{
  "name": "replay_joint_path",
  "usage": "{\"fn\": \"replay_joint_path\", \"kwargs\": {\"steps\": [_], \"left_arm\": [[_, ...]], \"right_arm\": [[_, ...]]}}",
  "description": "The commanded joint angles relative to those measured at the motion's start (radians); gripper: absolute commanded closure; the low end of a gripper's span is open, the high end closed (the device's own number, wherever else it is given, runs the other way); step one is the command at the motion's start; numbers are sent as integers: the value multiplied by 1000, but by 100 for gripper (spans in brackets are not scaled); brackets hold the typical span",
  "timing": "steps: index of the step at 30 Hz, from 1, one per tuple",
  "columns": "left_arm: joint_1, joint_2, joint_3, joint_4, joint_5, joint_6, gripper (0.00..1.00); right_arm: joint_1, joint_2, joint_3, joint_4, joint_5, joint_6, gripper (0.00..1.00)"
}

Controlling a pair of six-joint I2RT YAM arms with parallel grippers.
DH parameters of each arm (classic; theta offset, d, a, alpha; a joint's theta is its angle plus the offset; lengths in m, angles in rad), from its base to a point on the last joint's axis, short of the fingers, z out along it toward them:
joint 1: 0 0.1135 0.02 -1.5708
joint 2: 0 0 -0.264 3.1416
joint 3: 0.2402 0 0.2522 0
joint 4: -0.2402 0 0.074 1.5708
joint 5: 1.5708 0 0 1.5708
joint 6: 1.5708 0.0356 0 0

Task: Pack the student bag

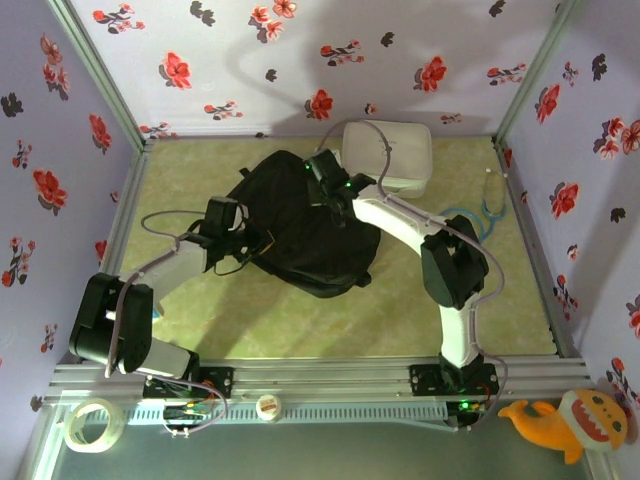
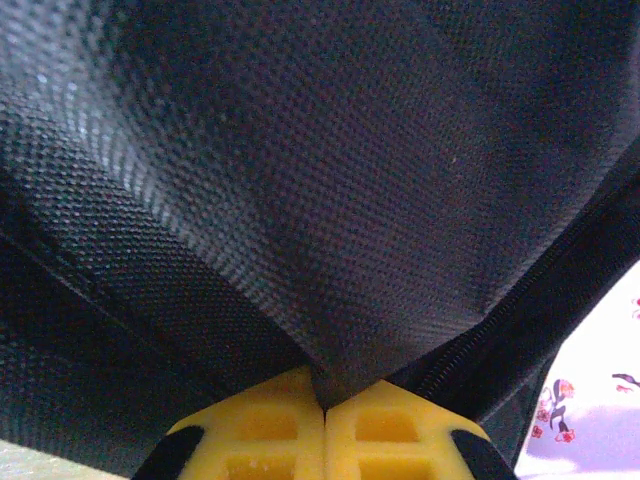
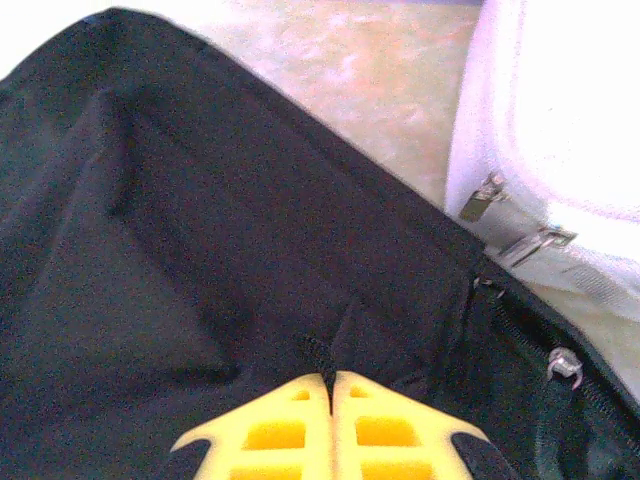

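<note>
between the two sets of fingers, the student bag (image 1: 300, 235) lies slumped on the tabletop (image 1: 450, 300). the left fingers (image 2: 340, 435) are pressed together on a thin fold of its black fabric. the right fingers (image 3: 345, 425) are likewise closed on a fold, with the white zip case (image 3: 560, 100) just beyond them to the right, beside the bag edge. hazard: each pinch takes only a small fold at the tips, so a lift may let the cloth slip free. uneven pulling may drag the bag against the case rather than open it.
</note>
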Motion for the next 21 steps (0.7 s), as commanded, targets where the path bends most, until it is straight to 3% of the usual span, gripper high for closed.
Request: {"fn": "replay_joint_path", "kwargs": {"steps": [1, 6, 13, 16, 18, 20, 21], "left_arm": [[4, 4, 20, -97, -46, 50, 100], [11, 40, 105, -161, -46, 128, 100], [52, 119, 200, -212, -58, 204, 100], [69, 142, 265, -258, -96, 256, 100], [71, 132, 313, -304, -153, 286, 78], [80, 99, 350, -344, -229, 312, 57], [87, 82, 361, -360, -263, 320, 51]], "right_arm": [[-60, 46, 89, -35, 179, 68, 100], [-76, 71, 121, -82, 176, 81, 100], [-117, 201, 227, -211, 64, 102, 100], [-116, 170, 218, -220, 60, 86, 97], [-114, 100, 192, -202, 17, 60, 78], [-107, 4, 129, -160, -13, 26, 49], [-105, -51, 94, -140, -9, 21, 40]]}}
